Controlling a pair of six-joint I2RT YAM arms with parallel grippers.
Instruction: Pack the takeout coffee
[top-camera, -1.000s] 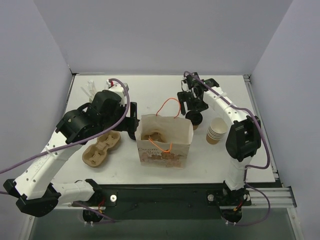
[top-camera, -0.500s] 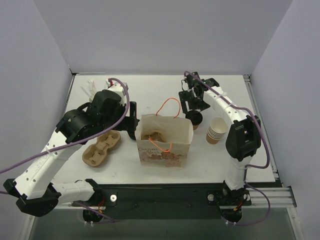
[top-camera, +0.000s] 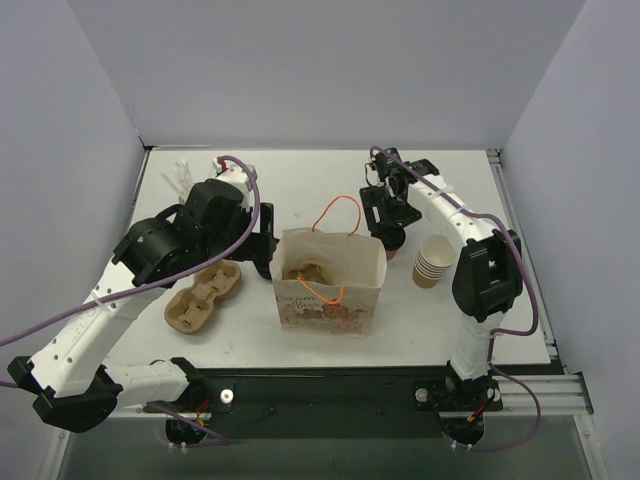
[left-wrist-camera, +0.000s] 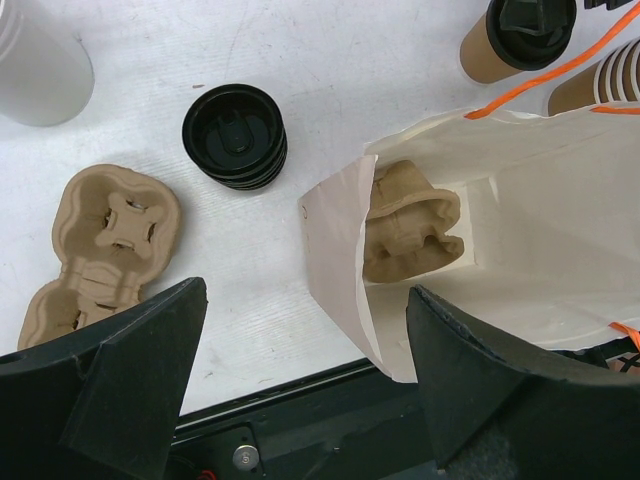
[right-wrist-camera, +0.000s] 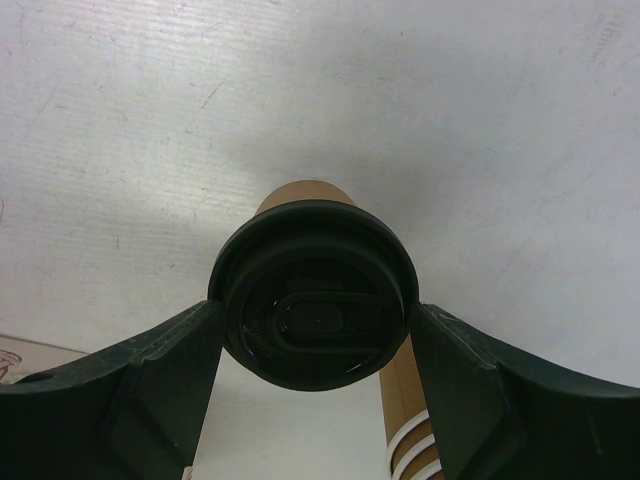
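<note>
right wrist: right end effector (right-wrist-camera: 312, 322) closing on takeout coffee (right-wrist-camera: 312, 290); left end effector (left-wrist-camera: 305, 293) spread.

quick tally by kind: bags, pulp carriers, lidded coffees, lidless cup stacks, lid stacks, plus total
paper bag: 1
pulp carriers: 2, second one inside the bag
takeout coffee: 1
stack of lidless cups: 1
stack of black lids: 1
total: 6

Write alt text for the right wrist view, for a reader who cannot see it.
The right gripper is closing on the takeout coffee, a brown paper cup with a black lid, standing on a white table, seen from above. Stacked lidless cups peek in at lower right.
</note>
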